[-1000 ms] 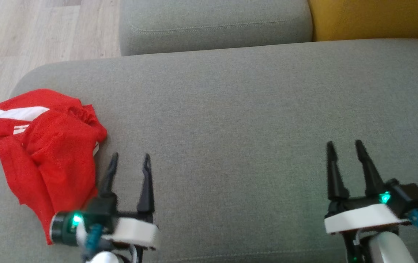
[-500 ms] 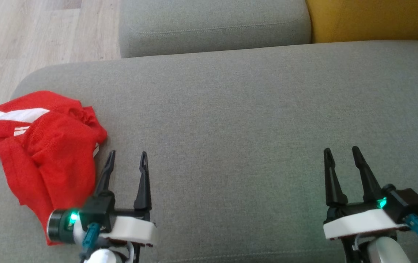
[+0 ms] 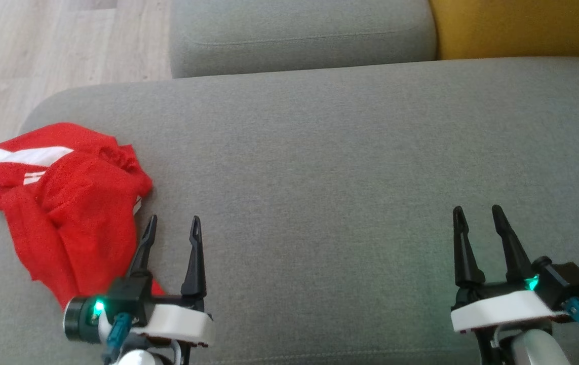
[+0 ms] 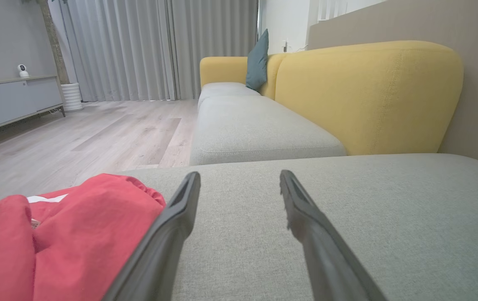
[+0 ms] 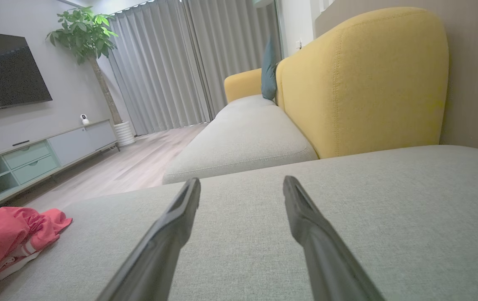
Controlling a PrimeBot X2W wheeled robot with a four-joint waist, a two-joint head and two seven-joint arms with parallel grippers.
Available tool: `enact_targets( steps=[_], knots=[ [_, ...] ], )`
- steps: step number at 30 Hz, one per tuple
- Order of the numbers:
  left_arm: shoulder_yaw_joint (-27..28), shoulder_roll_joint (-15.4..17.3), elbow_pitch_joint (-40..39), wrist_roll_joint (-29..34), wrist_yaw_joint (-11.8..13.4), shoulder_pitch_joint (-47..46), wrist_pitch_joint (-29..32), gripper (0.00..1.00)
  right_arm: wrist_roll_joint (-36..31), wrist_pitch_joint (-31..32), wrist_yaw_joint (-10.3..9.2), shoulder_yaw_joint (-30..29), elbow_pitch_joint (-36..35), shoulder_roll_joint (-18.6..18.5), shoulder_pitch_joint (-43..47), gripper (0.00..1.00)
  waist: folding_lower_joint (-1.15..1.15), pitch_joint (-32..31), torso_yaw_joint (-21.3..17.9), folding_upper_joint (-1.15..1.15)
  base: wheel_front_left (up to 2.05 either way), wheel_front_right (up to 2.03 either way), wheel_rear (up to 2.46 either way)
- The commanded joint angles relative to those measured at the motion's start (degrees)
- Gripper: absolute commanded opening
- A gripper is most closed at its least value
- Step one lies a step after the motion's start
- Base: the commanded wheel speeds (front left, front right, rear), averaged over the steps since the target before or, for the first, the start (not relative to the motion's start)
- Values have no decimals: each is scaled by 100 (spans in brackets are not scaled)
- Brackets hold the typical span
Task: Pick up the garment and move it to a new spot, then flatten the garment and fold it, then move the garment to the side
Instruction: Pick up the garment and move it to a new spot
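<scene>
A crumpled red garment point(image 3: 66, 203) lies at the grey cushion's point(image 3: 350, 167) left edge. The left gripper point(image 3: 174, 225), fingers spread, sits just beside it. The right gripper point(image 3: 476, 215), also spread, hangs well apart over bare fabric.

Grey-and-yellow sofa point(image 4: 264, 125), wood floor point(image 4: 96, 138), grey curtains point(image 4: 159, 46).

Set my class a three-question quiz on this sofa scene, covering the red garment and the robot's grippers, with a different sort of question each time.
1. True or false: the left gripper is shut on the red garment.
2. Where on the grey cushion does the garment lie? A) at the robot's left end B) in the middle C) at the robot's right end
3. Short answer: what colour is the backrest beyond the cushion?

Key: 1 false, it is open and beside the garment; 2 A; 3 yellow.
</scene>
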Motion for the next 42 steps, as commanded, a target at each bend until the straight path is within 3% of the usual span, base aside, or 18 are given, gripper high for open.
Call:
enact_targets(
  steps=[1,7,18,28,34,42],
  knots=[
    [219,-22,-142,74,-37,-229,-46,100,15,-62,44,160,-172,-49,-161,100,0,1,79,0,0,0,0],
    [311,-42,-144,107,-35,-249,-46,100,-15,-62,44,189,-191,-49,-105,100,0,-32,529,0,0,0,0],
    [608,-50,-180,183,-73,-103,-46,100,71,-62,44,317,-176,-49,55,100,0,-135,1838,0,0,0,0],
    [846,-37,-204,255,-172,1,-46,100,187,-62,44,520,-156,-49,115,100,0,-212,2608,0,0,0,0],
    [968,-37,-219,285,-195,70,-46,100,246,-62,44,664,-139,-49,139,100,0,-243,2911,0,0,0,0],
    [1125,-34,-293,290,-217,91,-46,100,264,-62,44,690,-111,-49,89,100,0,-215,2935,0,0,0,0]
  ],
)
